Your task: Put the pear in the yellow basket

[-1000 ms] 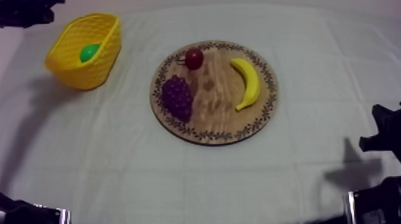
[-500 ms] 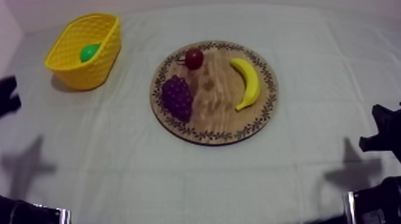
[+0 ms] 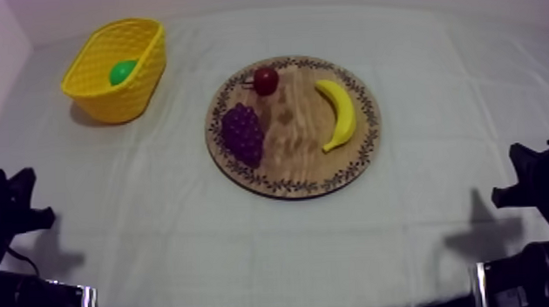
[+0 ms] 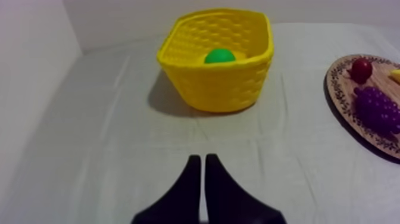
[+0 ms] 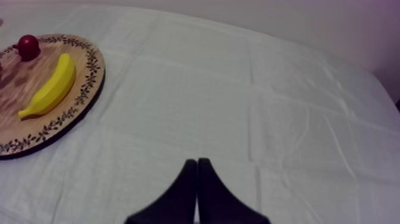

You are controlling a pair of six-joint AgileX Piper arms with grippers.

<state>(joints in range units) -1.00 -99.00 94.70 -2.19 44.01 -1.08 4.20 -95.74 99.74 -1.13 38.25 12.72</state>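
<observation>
Pear (image 4: 219, 56) sits in the basket (image 4: 223, 89); left gripper (image 4: 200, 159), withdrawn from it to the table's (image 3: 421, 246) near-left corner, is narrow and empty, so the task is likely complete.

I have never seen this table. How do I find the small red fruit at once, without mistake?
Look at the round wooden board with the patterned rim, in the middle of the table. At its far edge, just behind the bunch of grapes, lies the small red fruit. It alone is red and round: the grapes are purple and knobbly, the banana long and yellow.
</observation>
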